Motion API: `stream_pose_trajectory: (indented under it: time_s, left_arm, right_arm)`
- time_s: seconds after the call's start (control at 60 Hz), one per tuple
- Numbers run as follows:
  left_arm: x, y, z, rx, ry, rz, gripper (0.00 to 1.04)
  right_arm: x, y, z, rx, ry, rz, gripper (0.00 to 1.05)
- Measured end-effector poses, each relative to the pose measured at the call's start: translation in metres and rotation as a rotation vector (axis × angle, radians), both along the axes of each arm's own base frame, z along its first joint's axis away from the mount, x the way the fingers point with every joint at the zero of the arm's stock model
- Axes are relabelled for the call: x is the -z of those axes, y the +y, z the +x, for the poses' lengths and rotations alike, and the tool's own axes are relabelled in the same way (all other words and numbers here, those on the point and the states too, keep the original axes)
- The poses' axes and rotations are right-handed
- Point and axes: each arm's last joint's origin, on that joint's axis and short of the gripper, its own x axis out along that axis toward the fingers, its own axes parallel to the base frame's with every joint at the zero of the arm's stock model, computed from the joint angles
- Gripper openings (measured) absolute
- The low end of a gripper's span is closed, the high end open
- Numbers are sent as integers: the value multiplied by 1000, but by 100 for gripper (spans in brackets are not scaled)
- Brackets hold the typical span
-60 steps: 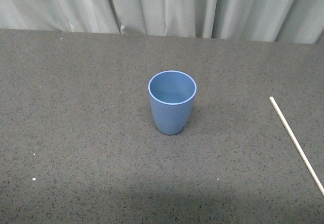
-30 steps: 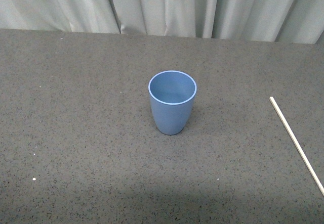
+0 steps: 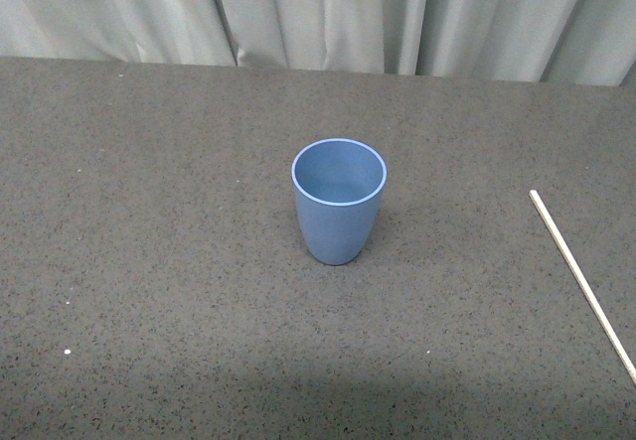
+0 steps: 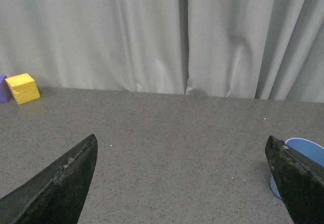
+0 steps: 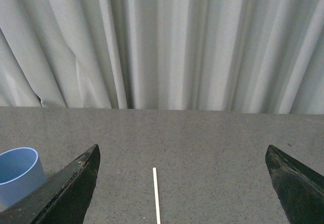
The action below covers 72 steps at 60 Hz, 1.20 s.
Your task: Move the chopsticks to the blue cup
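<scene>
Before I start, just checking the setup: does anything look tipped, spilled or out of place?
Nothing stands out. The cup stands upright and empty; the chopstick lies flat on the table to its right, apart from it. The left gripper and right gripper are open, holding nothing.

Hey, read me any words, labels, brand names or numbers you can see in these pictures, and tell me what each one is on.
None: no view shows any text.
The blue cup is plain, with no logo or print on the side that shows.
The chopstick is bare.
The yellow block shows no marking on its visible faces.
The curtain and the table carry no signs or labels.
</scene>
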Motion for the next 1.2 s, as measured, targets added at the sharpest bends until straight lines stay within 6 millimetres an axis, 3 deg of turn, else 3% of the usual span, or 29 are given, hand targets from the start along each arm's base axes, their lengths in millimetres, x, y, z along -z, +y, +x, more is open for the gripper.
stream_pose_trajectory:
  time_s: [0.133,0.233,0.417,0.55,0.8,1.2]
  left_arm:
    - [0,0,0,0,0,0,98]
    - [0,0,0,-1,0,0,98]
    - [0,0,0,0,0,0,98]
    - [0,0,0,0,0,0,98]
    - [0,0,0,0,0,0,98]
    - [0,0,0,0,0,0,98]
  right_arm:
    - [0,0,0,6,0,-3,95]
    - [-3,1,10,277,109,-142,95]
    - [-14,-1,60,107,364,-107,95]
    - [-10,-11,108,49,553,-91,95]
    - [23,-19,177,-48,902,-76,95]
    - [86,-4,248,-107,1232,-5,95]
